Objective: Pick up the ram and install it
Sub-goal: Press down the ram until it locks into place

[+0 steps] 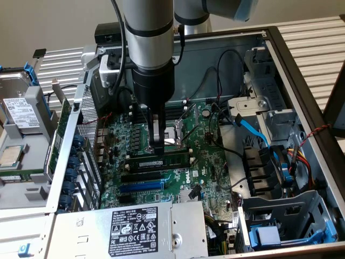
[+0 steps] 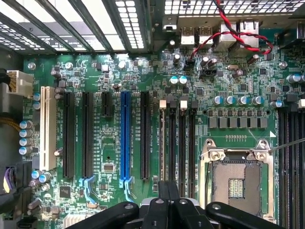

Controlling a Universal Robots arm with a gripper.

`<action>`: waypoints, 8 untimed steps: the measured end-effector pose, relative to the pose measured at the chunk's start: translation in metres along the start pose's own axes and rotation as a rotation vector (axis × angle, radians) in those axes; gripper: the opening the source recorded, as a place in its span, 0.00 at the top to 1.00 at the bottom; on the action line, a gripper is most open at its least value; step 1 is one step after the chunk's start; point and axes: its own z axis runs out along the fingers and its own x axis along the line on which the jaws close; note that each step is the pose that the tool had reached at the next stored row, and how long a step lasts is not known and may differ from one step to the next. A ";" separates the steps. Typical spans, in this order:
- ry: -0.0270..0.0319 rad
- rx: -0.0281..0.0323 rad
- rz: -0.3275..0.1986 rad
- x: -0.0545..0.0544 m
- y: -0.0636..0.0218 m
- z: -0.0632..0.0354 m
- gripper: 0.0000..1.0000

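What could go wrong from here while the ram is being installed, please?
The shut gripper stands over the ram at the memory slots; if the stick is tilted or off its slot, pressing might bend it. The open CPU socket lies right beside; a slip could damage its exposed contacts.

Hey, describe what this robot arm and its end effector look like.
A thick silver-grey cylindrical arm with a black band, a light blue joint cap and a black cable running down it. Below is a black round wrist and a slim metal-and-black end effector.
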 end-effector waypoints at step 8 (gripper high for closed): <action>0.0004 0.0006 -0.016 0.000 -0.0001 0.0028 0.90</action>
